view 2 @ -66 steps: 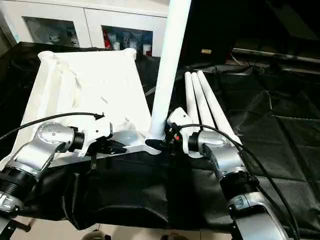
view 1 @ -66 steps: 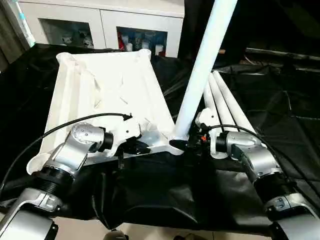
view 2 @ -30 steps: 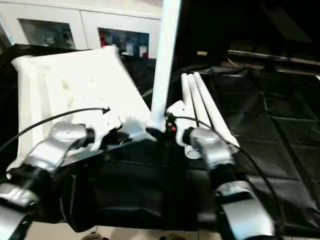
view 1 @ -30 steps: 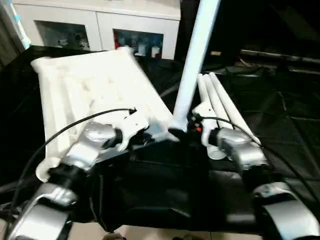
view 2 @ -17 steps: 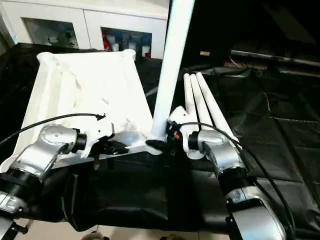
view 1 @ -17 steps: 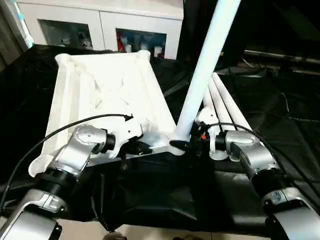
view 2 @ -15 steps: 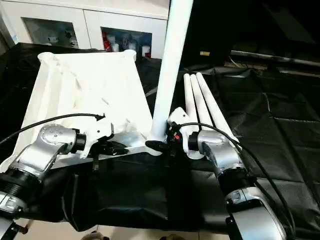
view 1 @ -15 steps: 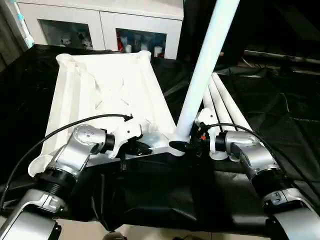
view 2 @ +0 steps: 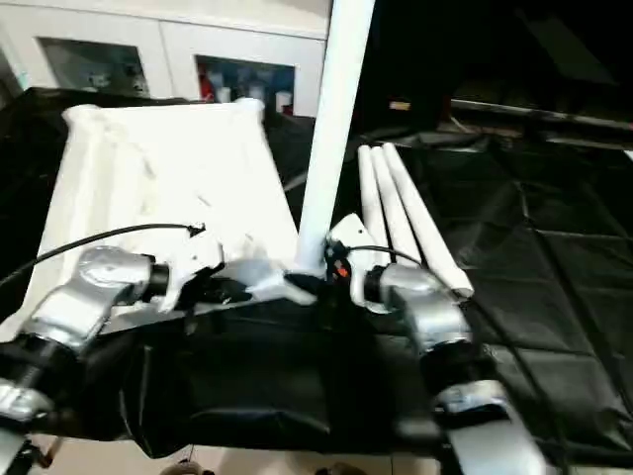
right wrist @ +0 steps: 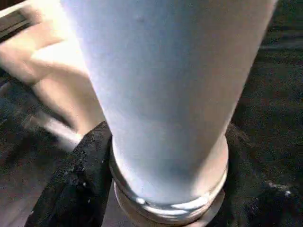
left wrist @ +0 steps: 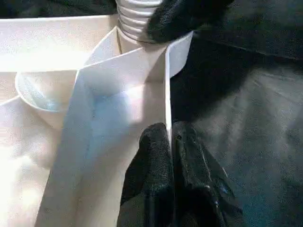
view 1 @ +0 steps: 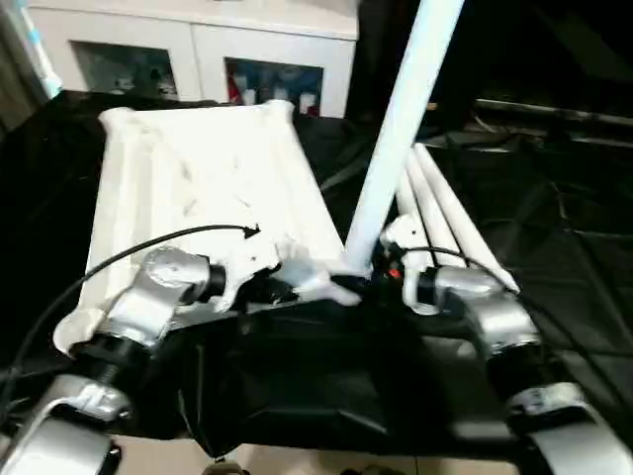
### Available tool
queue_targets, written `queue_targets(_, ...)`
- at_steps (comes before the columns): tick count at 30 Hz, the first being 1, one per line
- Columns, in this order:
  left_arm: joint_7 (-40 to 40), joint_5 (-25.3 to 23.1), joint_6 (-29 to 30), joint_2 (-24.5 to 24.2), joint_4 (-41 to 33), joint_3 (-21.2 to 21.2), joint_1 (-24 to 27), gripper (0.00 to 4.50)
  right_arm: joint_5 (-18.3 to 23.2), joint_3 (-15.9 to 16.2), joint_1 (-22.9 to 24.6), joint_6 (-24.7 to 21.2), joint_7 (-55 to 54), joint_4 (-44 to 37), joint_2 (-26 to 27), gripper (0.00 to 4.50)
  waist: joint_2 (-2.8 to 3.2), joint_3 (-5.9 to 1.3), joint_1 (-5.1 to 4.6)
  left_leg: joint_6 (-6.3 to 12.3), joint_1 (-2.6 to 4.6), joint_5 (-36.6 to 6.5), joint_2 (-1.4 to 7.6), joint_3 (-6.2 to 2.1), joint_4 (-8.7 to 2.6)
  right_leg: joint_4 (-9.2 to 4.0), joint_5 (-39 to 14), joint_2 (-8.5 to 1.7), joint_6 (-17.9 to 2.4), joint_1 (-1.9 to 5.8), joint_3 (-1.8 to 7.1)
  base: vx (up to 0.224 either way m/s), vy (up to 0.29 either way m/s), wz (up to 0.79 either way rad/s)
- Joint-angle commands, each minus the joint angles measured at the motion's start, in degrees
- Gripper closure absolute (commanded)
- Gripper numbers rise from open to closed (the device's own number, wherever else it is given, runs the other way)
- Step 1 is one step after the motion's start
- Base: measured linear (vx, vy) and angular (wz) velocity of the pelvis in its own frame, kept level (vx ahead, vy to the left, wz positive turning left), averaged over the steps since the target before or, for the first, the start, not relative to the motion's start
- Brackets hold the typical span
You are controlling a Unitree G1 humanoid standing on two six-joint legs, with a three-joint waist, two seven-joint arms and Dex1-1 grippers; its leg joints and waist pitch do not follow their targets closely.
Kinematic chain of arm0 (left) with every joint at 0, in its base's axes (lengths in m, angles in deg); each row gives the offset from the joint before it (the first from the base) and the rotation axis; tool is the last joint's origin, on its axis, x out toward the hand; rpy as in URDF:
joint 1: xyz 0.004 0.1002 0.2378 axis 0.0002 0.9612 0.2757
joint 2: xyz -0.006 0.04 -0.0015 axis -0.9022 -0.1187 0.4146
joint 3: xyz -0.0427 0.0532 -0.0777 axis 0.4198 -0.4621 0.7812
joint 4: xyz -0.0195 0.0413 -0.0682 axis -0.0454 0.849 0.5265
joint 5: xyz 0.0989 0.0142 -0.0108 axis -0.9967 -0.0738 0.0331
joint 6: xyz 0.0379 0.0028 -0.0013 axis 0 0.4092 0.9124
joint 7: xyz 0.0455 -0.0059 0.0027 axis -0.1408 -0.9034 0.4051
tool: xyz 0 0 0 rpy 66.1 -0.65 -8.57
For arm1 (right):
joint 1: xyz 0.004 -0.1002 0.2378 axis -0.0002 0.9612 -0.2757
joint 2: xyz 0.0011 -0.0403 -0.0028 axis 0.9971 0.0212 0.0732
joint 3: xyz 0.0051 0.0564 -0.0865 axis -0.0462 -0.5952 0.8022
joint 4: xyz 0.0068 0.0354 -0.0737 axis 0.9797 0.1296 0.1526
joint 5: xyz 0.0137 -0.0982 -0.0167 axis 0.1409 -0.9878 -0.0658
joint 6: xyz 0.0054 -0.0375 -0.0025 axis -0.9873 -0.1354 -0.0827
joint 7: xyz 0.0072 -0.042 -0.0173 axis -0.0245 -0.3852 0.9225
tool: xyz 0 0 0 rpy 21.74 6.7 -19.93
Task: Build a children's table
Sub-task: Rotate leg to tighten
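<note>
Left gripper [left wrist: 169, 142] pinching the white plastic ribbed tabletop [view 1: 198, 178] rim, forearm reaching inward | right gripper [right wrist: 165, 189] fingers straddling the upright white tapered tube leg [view 1: 401, 129] base.

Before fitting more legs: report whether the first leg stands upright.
Nearly upright: the leg rises steeply from the tabletop's near corner socket, leaning slightly.

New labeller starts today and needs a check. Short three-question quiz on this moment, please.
1. True or false: the tabletop lies ribbed side up.
2. Besides the upright leg, how many legs lie on the black cloth?
3. What is the left claw shut on? A) a loose leg B) the tabletop's rim C) the cloth

Key: 1 true; 2 three; 3 B.
</note>
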Motion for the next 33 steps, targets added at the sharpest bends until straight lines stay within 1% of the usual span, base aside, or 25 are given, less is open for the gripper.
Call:
queue_targets(1, 6.1, -1.6, 1.8, 3.0, 3.0, -0.3, -1.5, 4.5, -0.9, -0.9, -1.1, -1.4, -8.8, 5.3, 2.5, 1.71, 0.56, -2.97, -0.23, -1.66, 0.48, -16.5, 1.15, -0.39, -4.26, -5.46, -26.7, -4.53, -7.7, 1.98, 2.71, 0.0, 0.0, 0.0)
queue_targets(2, 9.1, -2.2, 2.6, 4.8, 4.4, -0.1, -2.5, 4.5, -1.1, -1.4, -2.1, -1.5, -12.9, 7.4, 4.0, 1.72, 0.5, -2.92, -0.24, -1.73, 0.77, -16.9, 1.04, -0.36, -4.21, -5.78, -27.1, -4.44, -7.4, 1.75, 2.65, 0.0, 0.0, 0.0)
queue_targets(3, 13.5, -2.7, 3.8, 7.7, 6.6, 0.2, -4.1, 4.5, -1.7, -1.7, -3.9, -1.5, -18.7, 10.6, 6.4, 1.72, 0.54, -2.93, -0.2, -1.76, 0.79, -17.0, 1.05, -0.32, -4.15, -5.78, -27.1, -4.48, -7.3, 1.67, 2.71, 0.0, 0.0, 0.0)
queue_targets(4, 16.1, -2.9, 4.5, 9.8, 7.9, 0.3, -5.1, 4.5, -2.3, -1.4, -5.1, -1.3, -21.2, 12.3, 8.0, 1.72, 0.58, -2.85, -0.31, -1.86, 1.09, -17.8, 0.93, -0.23, -4.08, -5.87, -27.5, -4.29, -7.3, 1.3, 2.65, 0.0, 0.0, 0.0)
queue_targets(5, 17.1, -3.0, 4.8, 10.6, 8.3, 0.3, -5.4, 4.5, -2.5, -1.4, -5.5, -1.2, -22.0, 12.9, 8.7, 1.72, 0.6, -2.8, -0.22, -1.88, 1.27, -18.7, 0.94, -0.31, -4.05, -5.98, -28.3, -4.27, -7.0, 1.2, 2.54, 0.0, 0.0, 0.0)
queue_targets(6, 18.0, -3.1, 4.9, 11.4, 8.5, 0.3, -5.7, 4.5, -2.5, -1.3, -6.0, -1.0, -21.9, 13.1, 9.5, 1.72, 0.44, -2.83, -0.01, -1.27, 1.44, -19.8, 0.84, -0.24, -3.92, -6.34, -29.6, -4.36, -6.3, 1.11, 2.45, 0.0, 0.0, 0.0)
queue_targets(7, 18.7, -3.2, 5.0, 12.1, 8.9, 0.3, -6.0, 4.5, -2.8, -1.0, -6.5, -0.2, -21.5, 13.2, 10.2, 1.72, 0.42, -2.88, 0.06, -0.97, 1.31, -19.8, 0.89, -0.28, -3.94, -6.34, -29.6, -4.42, -6.0, 1.16, 2.47, 0.0, 0.0, 0.0)
queue_targets(8, 19.4, -3.4, 5.2, 12.8, 9.2, 0.2, -6.3, 4.5, -3.1, -0.6, -7.0, 0.8, -21.0, 13.3, 10.8, 1.37, 0.41, -2.87, 0.15, -0.57, 0.94, -19.3, 0.92, -0.33, -4.1, -6.33, -29.1, -4.41, -5.6, 1.34, 2.47, 0.0, 0.0, 0.0)
queue_targets(10, 19.0, -3.5, 4.9, 12.6, 9.3, 0.2, -6.2, 4.5, -2.6, -1.3, -7.1, 1.7, -19.8, 13.1, 10.6, 1.03, 0.45, -2.92, 0.15, -0.42, 0.52, -18.9, 1.05, -0.47, -4.32, -6.11, -27.9, -4.45, -5.6, 1.56, 2.44, 0.0, 0.0, 0.0)
queue_targets(11, 18.4, -3.5, 4.6, 12.2, 9.2, 0.3, -6.0, 4.5, -2.3, -1.6, -7.2, 2.0, -18.6, 13.0, 10.4, 1.0, 0.47, -2.96, 0.13, -0.43, 0.51, -18.9, 1.06, -0.48, -4.34, -6.05, -27.7, -4.43, -5.7, 1.57, 2.43, 0.0, 0.0, 0.0)
queue_targets(13, 17.5, -3.6, 4.3, 11.6, 9.3, 0.3, -5.8, 4.5, -2.3, -1.8, -7.5, 3.2, -17.5, 13.6, 10.0, 0.8, 0.39, -2.91, -0.07, -0.36, 0.03, -18.9, 1.02, -0.62, -4.49, -5.97, -27.7, -4.48, -5.5, 1.95, 2.35, 0.0, 0.0, 0.0)
queue_targets(15, 16.5, -3.8, 3.8, 10.8, 9.6, 0.3, -5.6, 4.5, -2.8, -1.5, -8.0, 4.7, -16.6, 14.4, 9.2, 0.58, 0.4, -2.94, -0.12, -0.2, 0.21, -19.2, 0.94, -0.57, -4.35, -6.22, -29.3, -4.61, -5.1, 1.69, 2.34, 0.0, 0.0, 0.0)
queue_targets(17, 14.9, -3.7, 3.3, 9.5, 9.1, 0.2, -5.0, 4.5, -3.1, -1.0, -7.8, 5.7, -14.3, 13.9, 7.8, 0.58, 0.32, -2.93, -0.17, 0.17, 0.1, -18.9, 0.97, -0.6, -4.37, -6.27, -29.5, -4.63, -5.1, 1.74, 2.4, 0.0, 0.0, 0.0)
queue_targets(18, 11.7, -3.2, 2.7, 7.5, 7.8, 0.1, -4.0, 4.5, -3.2, 0.2, -6.6, 6.4, -8.6, 11.6, 5.1, 0.58, 0.27, -2.98, -0.05, 0.63, 0.03, -18.6, 1.0, -0.58, -4.33, -6.22, -28.9, -4.63, -5.3, 1.91, 2.41, 0.0, 0.0, 0.0)
queue_targets(19, 11.1, -3.0, 2.6, 7.1, 7.5, 0.1, -3.8, 4.5, -3.2, 0.4, -6.4, 6.6, -7.5, 11.2, 4.6, 0.58, 0.28, -2.94, 0.01, 0.85, -0.06, -18.3, 1.13, -0.59, -4.39, -6.16, -28.4, -4.68, -5.5, 1.96, 2.46, 0.0, 0.0, 0.0)
queue_targets(21, 7.0, -2.3, 1.0, 4.9, 6.0, -0.3, -2.7, 4.5, -3.6, 1.8, -4.8, 7.3, -1.9, 8.7, 1.6, 0.58, 0.1, -3.02, -0.08, 1.21, -0.54, -16.5, 1.22, -0.62, -4.54, -5.73, -26.0, -4.61, -6.2, 2.35, 2.46, 0.0, 0.0, 0.0)
queue_targets(23, 3.3, -1.5, -0.6, 3.1, 4.6, -0.7, -1.8, 4.5, -3.3, 2.7, -3.5, 7.5, 3.1, 6.3, -0.9, 0.58, 0.21, -3.1, 0.03, 1.44, -0.5, -15.2, 1.37, -0.53, -4.45, -5.5, -23.8, -4.71, -7.0, 2.39, 2.65, 0.0, 0.0, 0.0)
queue_targets(25, -0.3, -0.3, -0.8, 1.4, 2.7, -0.8, -0.9, 4.5, -2.6, 2.5, -2.8, 7.6, 6.8, 4.8, -3.1, 0.58, 0.26, -3.37, 0.02, 1.86, -0.53, -12.5, 1.44, -0.32, -4.3, -4.68, -17.5, -4.48, -9.3, 2.64, 2.75, 0.0, 0.0, 0.0)
queue_targets(26, -1.6, 0.1, -1.3, 0.8, 2.1, -1.0, -0.5, 4.5, -2.4, 2.4, -2.8, 7.7, 8.0, 4.5, -3.8, 0.58, 0.36, -3.44, -0.01, 2.03, -0.5, -11.9, 1.45, -0.23, -4.22, -4.49, -15.7, -4.47, -10.0, 2.63, 2.79, 0.05, 0.001, 0.0)
queue_targets(27, -1.8, 0.1, -1.4, 0.7, 2.0, -1.0, -0.4, 4.5, -2.3, 2.3, -2.8, 7.7, 8.2, 4.4, -3.9, 0.58, 0.36, -3.49, 0.04, 2.36, -0.39, -10.8, 1.46, -0.09, -4.14, -4.3, -13.0, -4.45, -11.1, 2.7, 2.83, 0.05, 0.001, 0.0)
queue_targets(28, -4.2, 0.5, -1.9, -0.6, 0.9, -1.6, 0.3, 4.5, -1.8, 2.0, -2.7, 7.6, 10.3, 3.7, -5.1, 0.58, 0.39, -3.64, 0.08, 2.74, -0.25, -9.5, 1.46, 0.02, -4.05, -3.95, -10.2, -4.37, -12.2, 2.77, 2.83, 0.054, 0.002, 0.02)
queue_targets(29, -4.2, 0.5, -1.9, -0.6, 0.9, -1.6, 0.3, 4.5, -1.8, 2.0, -2.7, 7.6, 10.3, 3.7, -5.1, 0.58, 0.39, -3.71, 0.18, 2.99, -0.26, -8.8, 1.46, 0.08, -3.98, -3.78, -8.6, -4.38, -12.7, 2.89, 2.87, 0.0, 0.0, 0.0)
queue_targets(30, -6.3, 0.7, -2.6, -1.7, 0.1, -2.0, 0.9, 4.5, -1.5, 2.1, -2.4, 7.4, 12.6, 2.7, -6.3, 0.58, 0.58, -3.8, 0.25, 3.42, -0.34, -7.1, 1.38, 0.12, -3.9, -3.32, -5.2, -4.22, -13.6, 3.03, 2.88, 0.0, 0.0, 0.0)
queue_targets(31, -7.0, 0.8, -2.8, -2.1, -0.3, -2.1, 1.2, 4.5, -1.4, 2.2, -2.3, 7.2, 13.4, 2.2, -6.7, 0.58, 0.49, -3.81, 0.3, 4.01, -0.34, -6.4, 1.39, 0.22, -3.78, -3.19, -3.1, -4.19, -14.1, 3.1, 2.85, 0.0, 0.0, 0.0)
queue_targets(33, -9.2, 1.3, -3.6, -3.3, -1.4, -2.1, 2.0, 4.5, -1.1, 2.7, -1.5, 6.8, 16.0, 0.4, -8.1, 0.58, 0.55, -3.67, 0.43, 4.24, -0.25, -6.8, 1.41, 0.32, -3.84, -3.21, -2.9, -4.14, -14.5, 3.13, 2.82, 0.0, 0.0, 0.0)
